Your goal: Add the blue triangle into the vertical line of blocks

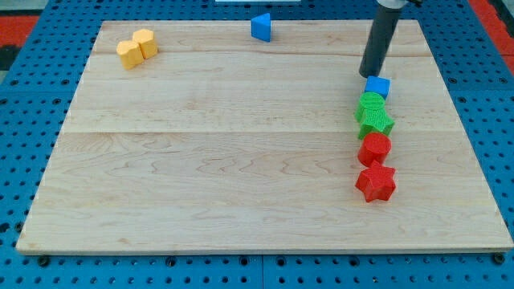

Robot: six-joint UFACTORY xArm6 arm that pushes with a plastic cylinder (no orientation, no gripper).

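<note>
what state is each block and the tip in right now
blue triangle: alone at the view's top, outside the line
blue cube: heads the line
green blocks: touching, below it
red blocks: line's bottom
yellow blocks: paired, top left
my tip: at blue cube

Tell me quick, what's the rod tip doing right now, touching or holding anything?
My tip: holds nothing; it sits just left of and above the blue cube heading the line, contact unclear, far from the blue triangle.

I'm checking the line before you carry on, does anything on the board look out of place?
Only the blue triangle, alone at the view's top edge, far from the line on the right. My tip sits beside the blue cube heading that line.
</note>
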